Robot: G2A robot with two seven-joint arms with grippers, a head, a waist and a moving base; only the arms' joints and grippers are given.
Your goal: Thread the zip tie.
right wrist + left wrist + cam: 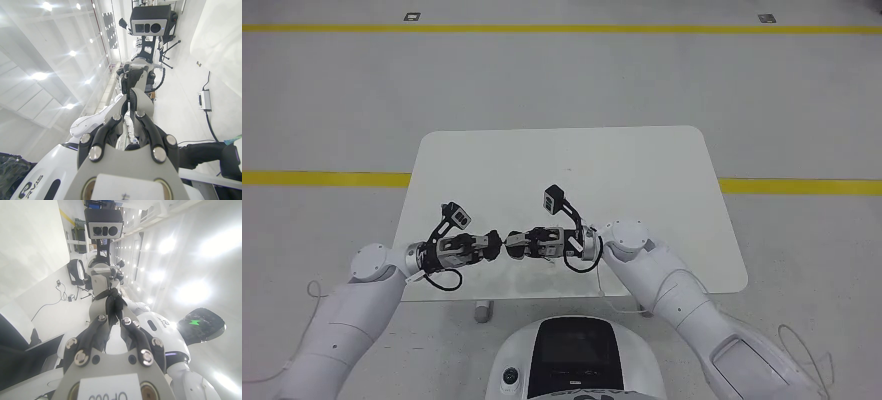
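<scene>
Fingers (143, 102) of the left gripper (492, 244) and right gripper (515, 243) were pinched narrow on the black zip tie (114, 301), tip to tip above the table's (642, 170) near edge. Threading looked under way. Next, I'd judge, the tail needed feeding straight through the head.

Both arms bend inward; left gripper (493, 245) faces right gripper (513, 243), tips close.

Left pincer (494, 245) and right pincer (510, 243) tip to tip; table (642, 180) beneath
</scene>
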